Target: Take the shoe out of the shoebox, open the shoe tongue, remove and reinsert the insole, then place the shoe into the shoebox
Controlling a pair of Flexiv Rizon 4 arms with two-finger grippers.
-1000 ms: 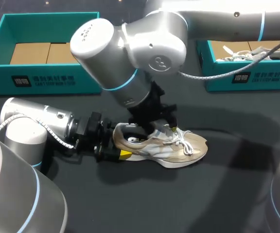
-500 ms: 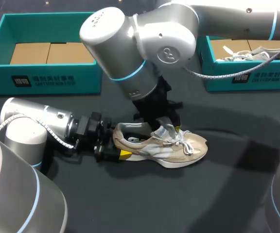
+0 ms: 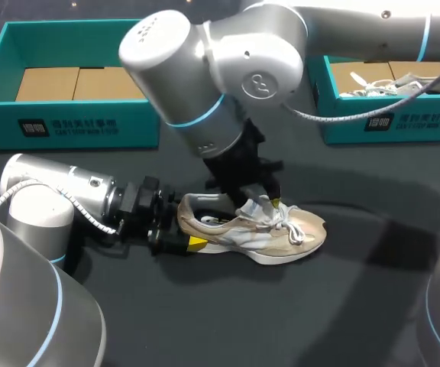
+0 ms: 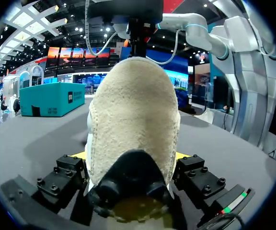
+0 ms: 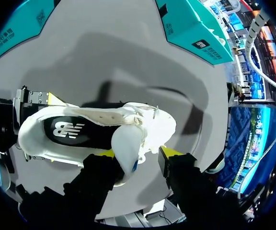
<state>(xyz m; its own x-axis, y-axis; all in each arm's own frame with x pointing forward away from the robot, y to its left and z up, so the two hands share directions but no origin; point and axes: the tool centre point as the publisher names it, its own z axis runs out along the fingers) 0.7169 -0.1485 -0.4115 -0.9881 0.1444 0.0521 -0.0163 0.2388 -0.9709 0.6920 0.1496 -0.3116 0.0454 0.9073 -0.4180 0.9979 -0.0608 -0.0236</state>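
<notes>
A beige and white shoe (image 3: 254,227) lies on its sole on the dark table, toe to the right. My left gripper (image 3: 180,230) comes in low from the left and is shut on the heel (image 4: 133,120), one finger on each side of it. My right gripper (image 3: 264,200) hangs over the shoe's opening. The raised white tongue (image 5: 127,147) stands between its fingers, against one of them and with a gap to the other. The dark insole (image 5: 73,130) lies inside the shoe.
A teal shoebox (image 3: 67,122) with cardboard inside stands at the back left. A second teal box (image 3: 388,126) at the back right holds another white shoe (image 3: 403,82). My right arm's large wrist hangs over the table's middle.
My right wrist has shifted slightly up and to the right, and the tongue now stands up from the shoe. The left gripper and the shoe have stayed put.
</notes>
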